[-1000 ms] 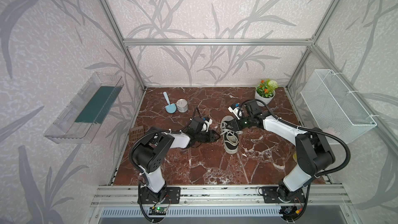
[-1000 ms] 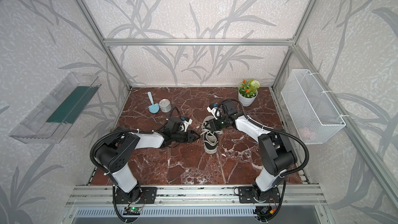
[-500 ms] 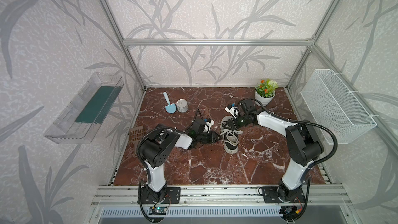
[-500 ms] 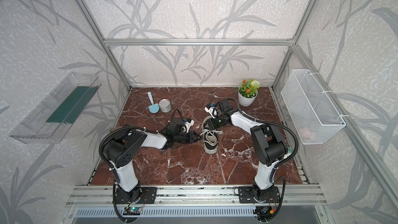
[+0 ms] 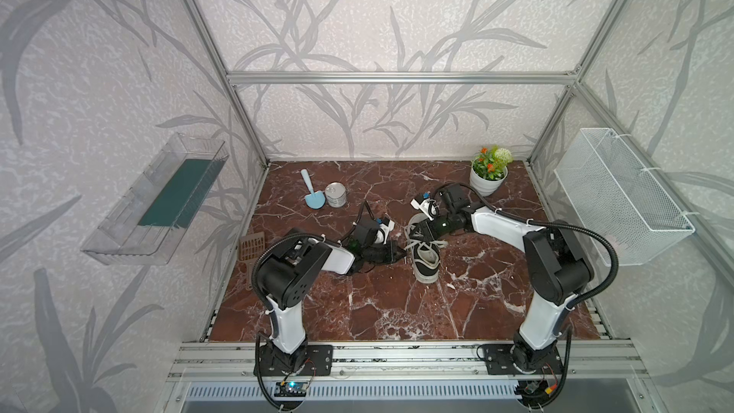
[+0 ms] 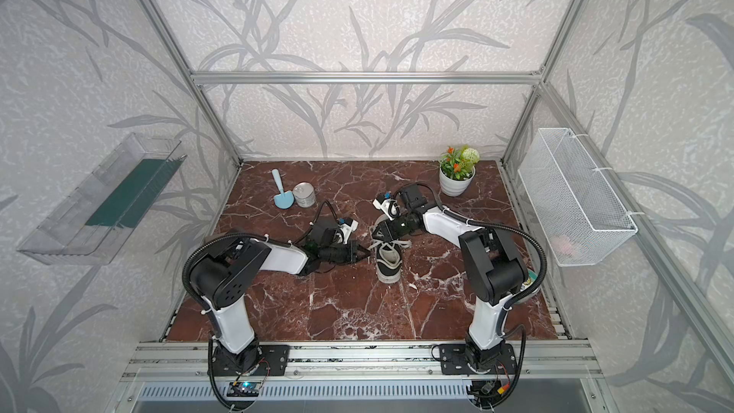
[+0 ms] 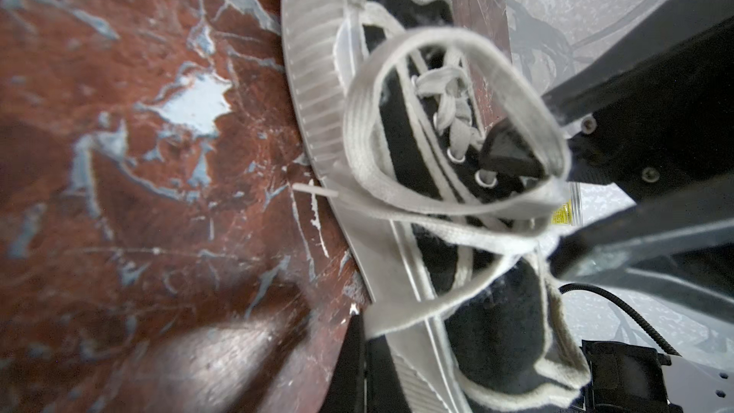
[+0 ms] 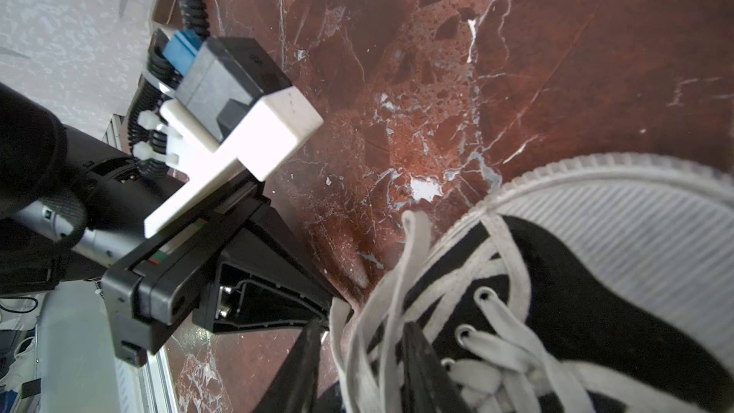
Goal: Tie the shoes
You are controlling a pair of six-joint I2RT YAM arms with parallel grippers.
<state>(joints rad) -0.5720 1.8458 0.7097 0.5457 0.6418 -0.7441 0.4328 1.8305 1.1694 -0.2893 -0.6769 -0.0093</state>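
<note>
Right wrist view shows the left end effector (image 8: 323, 309) clenched on a white lace (image 8: 337, 327) at its tip, touching the black canvas sneaker's (image 8: 576, 292) side. The right end effector (image 8: 361, 355) is released, its dark fingers (image 8: 417, 359) apart with lace strands running between them. In the left wrist view a lace loop (image 7: 456, 39) hangs around one right finger above the eyelets. In both top views the sneaker lies on the marble counter (image 5: 377, 311) between the two end effectors, under the right one.
</note>
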